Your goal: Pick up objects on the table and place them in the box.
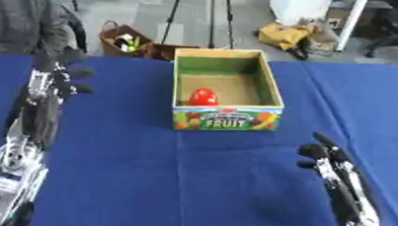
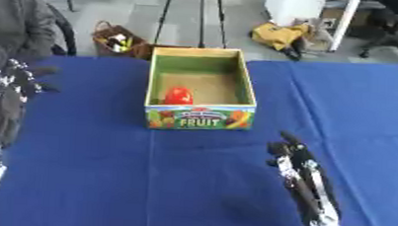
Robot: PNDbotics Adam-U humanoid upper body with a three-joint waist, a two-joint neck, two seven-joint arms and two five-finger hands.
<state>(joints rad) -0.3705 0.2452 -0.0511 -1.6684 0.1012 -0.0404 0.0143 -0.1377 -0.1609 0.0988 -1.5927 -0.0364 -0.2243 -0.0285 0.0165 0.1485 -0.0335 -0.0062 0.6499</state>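
An open cardboard box (image 1: 272,85) with green walls and a "FRUIT" label on its front stands at the table's middle back. A red rounded object (image 1: 203,96) lies inside it, near the front wall. My left hand (image 1: 59,72) is raised at the left, well clear of the box, fingers loosely spread and holding nothing. At the lower right my right hand (image 1: 323,153) points its slightly bent fingers forward and to the left, also with nothing in it. I see no loose objects on the blue cloth.
The blue-covered table (image 1: 189,183) fills the view. A person in grey stands at the far left edge. Beyond the table are a brown basket (image 1: 125,40), tripod legs and a yellow bag (image 1: 285,35) on the floor.
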